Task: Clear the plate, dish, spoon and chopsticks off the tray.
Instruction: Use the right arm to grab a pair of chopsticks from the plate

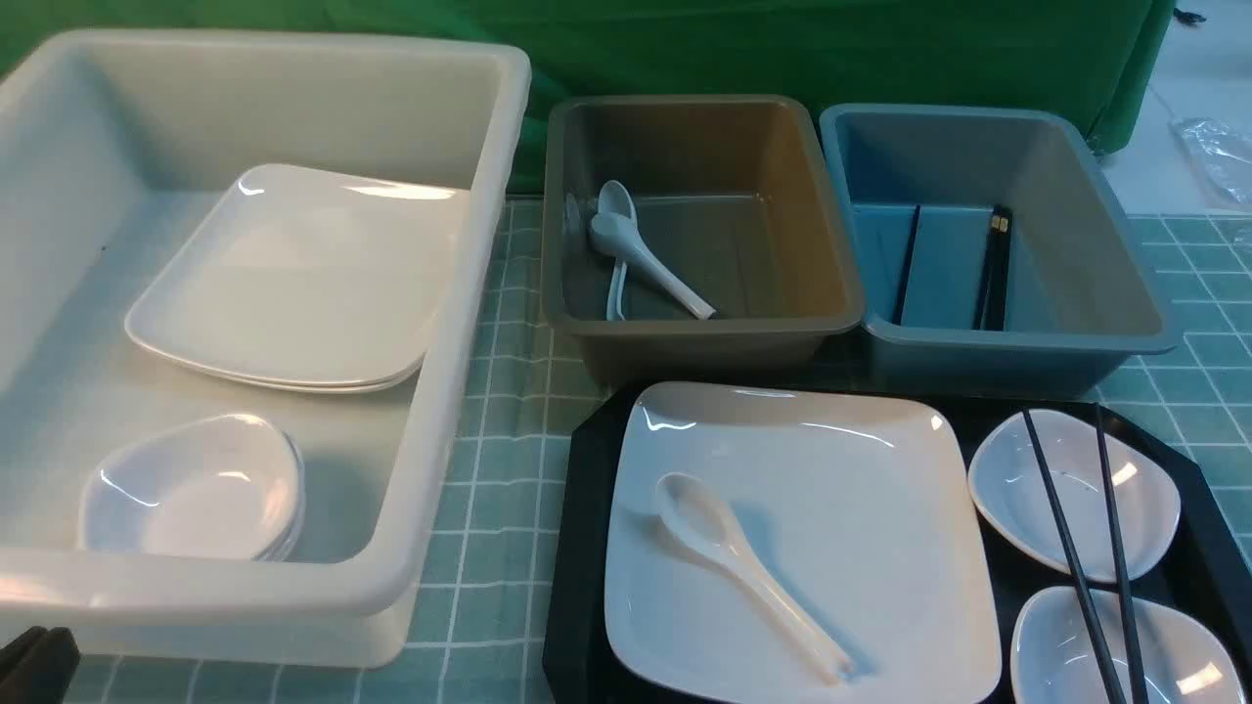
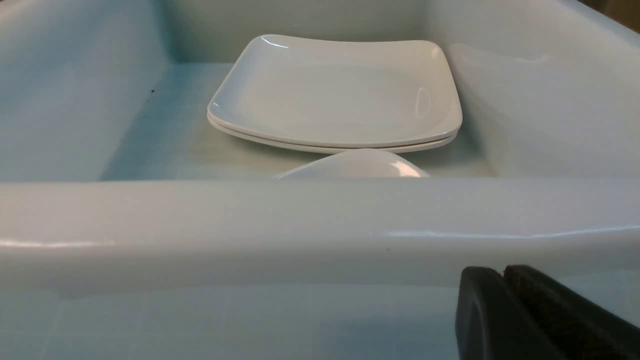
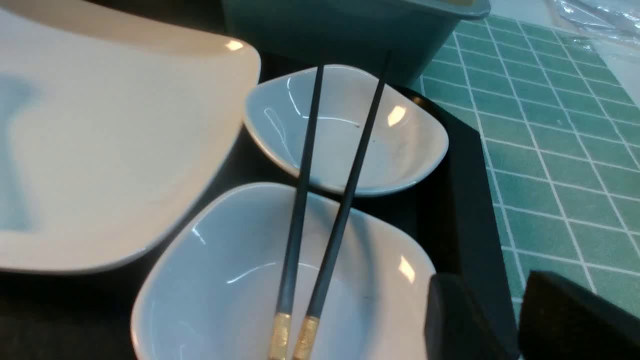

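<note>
On the black rectangular plastic tray [image 1: 585, 548], front view, a glossy white square plate [image 1: 861, 518] carries a white soup spoon [image 1: 743, 572]. Thin black chopsticks [image 1: 1075, 557] bridge two small white dishes [image 1: 1149, 489]; they are probably light and slippery, best pinched mid-length. Left wrist view: the left gripper [image 2: 501, 274] is closed tight, empty, off the tray. Right wrist view: the right gripper [image 3: 517, 300] hangs with jaws partly apart, empty, at the tray's rim.

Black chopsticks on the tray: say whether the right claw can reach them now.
Probably yes: the thin black chopsticks lie uncovered across two small white dishes, and the open right claw sits beside their gold ends.
</note>
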You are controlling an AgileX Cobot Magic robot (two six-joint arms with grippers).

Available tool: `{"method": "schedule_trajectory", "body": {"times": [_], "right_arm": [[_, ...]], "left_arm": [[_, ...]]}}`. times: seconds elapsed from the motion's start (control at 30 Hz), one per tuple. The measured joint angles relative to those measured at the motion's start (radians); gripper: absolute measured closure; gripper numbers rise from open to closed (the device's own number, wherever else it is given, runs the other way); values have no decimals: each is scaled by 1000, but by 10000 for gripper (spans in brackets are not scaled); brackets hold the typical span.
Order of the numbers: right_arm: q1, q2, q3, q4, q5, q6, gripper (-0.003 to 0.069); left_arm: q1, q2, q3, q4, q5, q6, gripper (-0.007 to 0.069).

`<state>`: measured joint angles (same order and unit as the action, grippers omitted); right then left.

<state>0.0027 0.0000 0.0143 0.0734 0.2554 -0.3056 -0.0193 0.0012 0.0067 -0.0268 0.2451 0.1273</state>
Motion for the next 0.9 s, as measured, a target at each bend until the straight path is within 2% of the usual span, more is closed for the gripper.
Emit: {"method": "schedule_trajectory", "body": {"times": [0.43,0.67,0.77,0.9], "right_arm": [[0,0,0,0,-1,0,417],[0,0,0,0,-1,0,417],[0,0,0,0,-1,0,417],[0,0,0,0,-1,0,417]], "left_arm": [[0,0,0,-1,-12,-5,608],[0,0,0,-318,-338,-197,608],[0,0,0,-364,-487,-237,608],[0,0,0,-373,-602,-266,608]]}}
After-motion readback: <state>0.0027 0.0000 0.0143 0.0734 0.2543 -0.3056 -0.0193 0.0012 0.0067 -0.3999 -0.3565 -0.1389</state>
